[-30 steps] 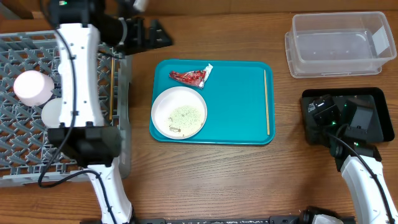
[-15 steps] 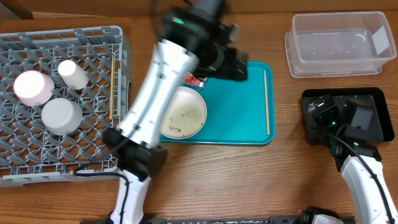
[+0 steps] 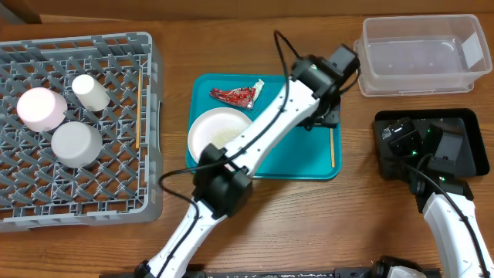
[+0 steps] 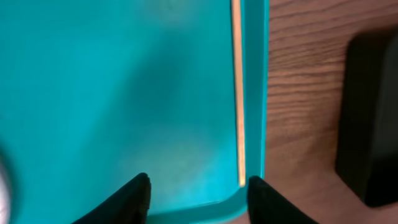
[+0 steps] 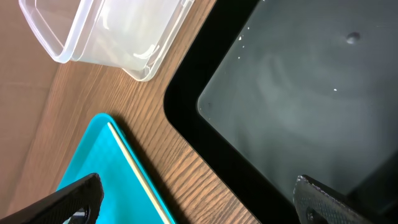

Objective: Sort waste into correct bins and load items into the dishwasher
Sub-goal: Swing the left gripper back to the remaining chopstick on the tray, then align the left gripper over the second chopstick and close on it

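My left gripper (image 3: 326, 116) hovers over the right edge of the teal tray (image 3: 293, 158), jaws partly apart. In the left wrist view a thin wooden chopstick (image 4: 237, 93) lies along the tray rim, its near end just inside the right fingertip (image 4: 261, 196), ungripped. The red wrapper (image 3: 235, 94) lies at the tray's top. My arm half covers the white plate (image 3: 210, 130). My right gripper (image 5: 202, 205) stands open above the black tray (image 5: 298, 93). The grey dish rack (image 3: 116, 197) holds a pink bowl (image 3: 40, 108), a grey-blue bowl (image 3: 76, 144), a white cup (image 3: 91, 91) and a chopstick (image 3: 137, 123).
The clear plastic tub (image 3: 421, 54) stands at the back right, just beyond the black tray (image 3: 463, 123). Bare wood runs between the teal tray and the black tray (image 4: 367, 124). My left arm stretches diagonally across the teal tray.
My left arm has swung from the dish rack across to the teal tray's right edge, and its jaws have narrowed. The right arm has not moved.
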